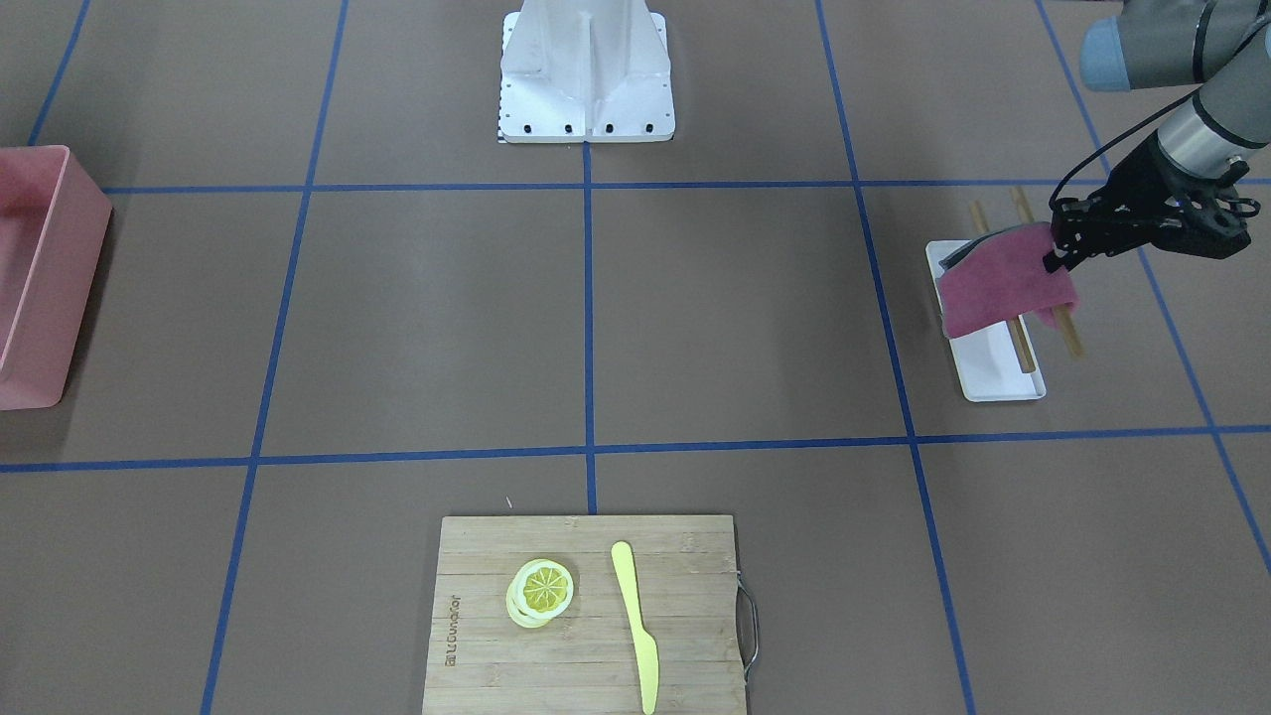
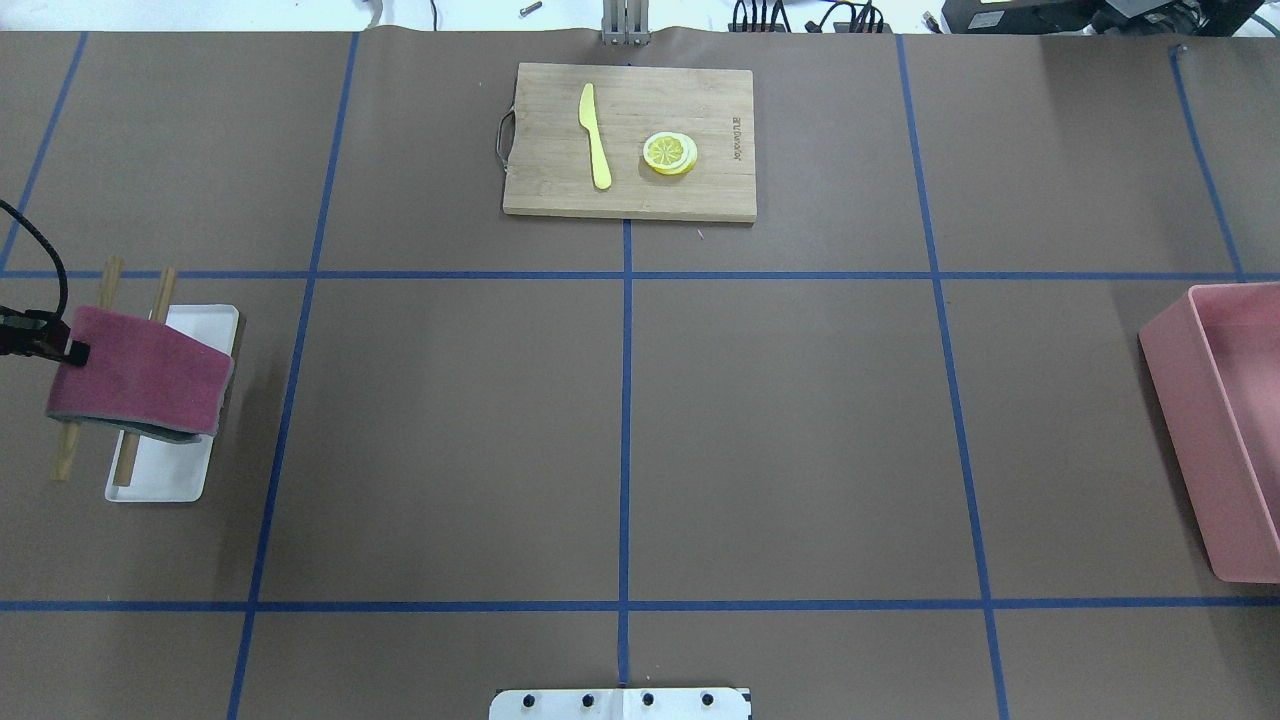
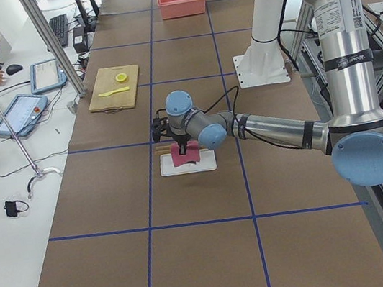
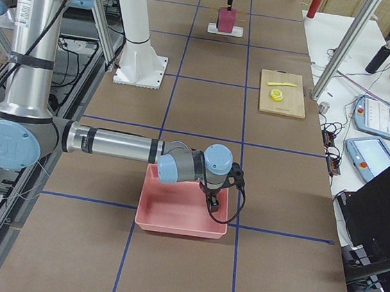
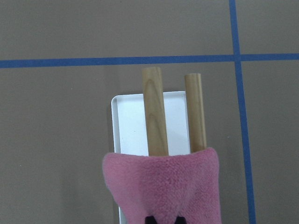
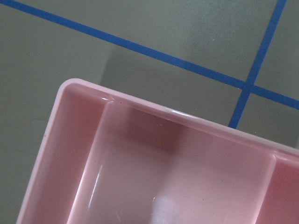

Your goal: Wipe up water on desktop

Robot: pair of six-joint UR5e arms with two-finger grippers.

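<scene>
The desktop (image 1: pixel 735 318) is a matte brown surface crossed by blue tape lines; I see no water on it. My left gripper (image 1: pixel 1064 256) is shut on a folded pink cloth (image 1: pixel 1003 283) that still lies draped over two wooden sticks above a white tray (image 1: pixel 998 372). In the left wrist view the cloth (image 5: pixel 163 186) hangs over the sticks (image 5: pixel 154 112) and the tray (image 5: pixel 131 121). My right gripper (image 4: pixel 211 202) hovers over a pink bin (image 4: pixel 173 217); I cannot tell whether it is open or shut.
A bamboo cutting board (image 1: pixel 695 596) with a yellow knife (image 1: pixel 635 616) and lemon slices (image 1: pixel 541 591) lies at the table's far middle. The pink bin (image 2: pixel 1215 420) stands at the robot's right. The white robot base (image 1: pixel 586 74) is at the near edge.
</scene>
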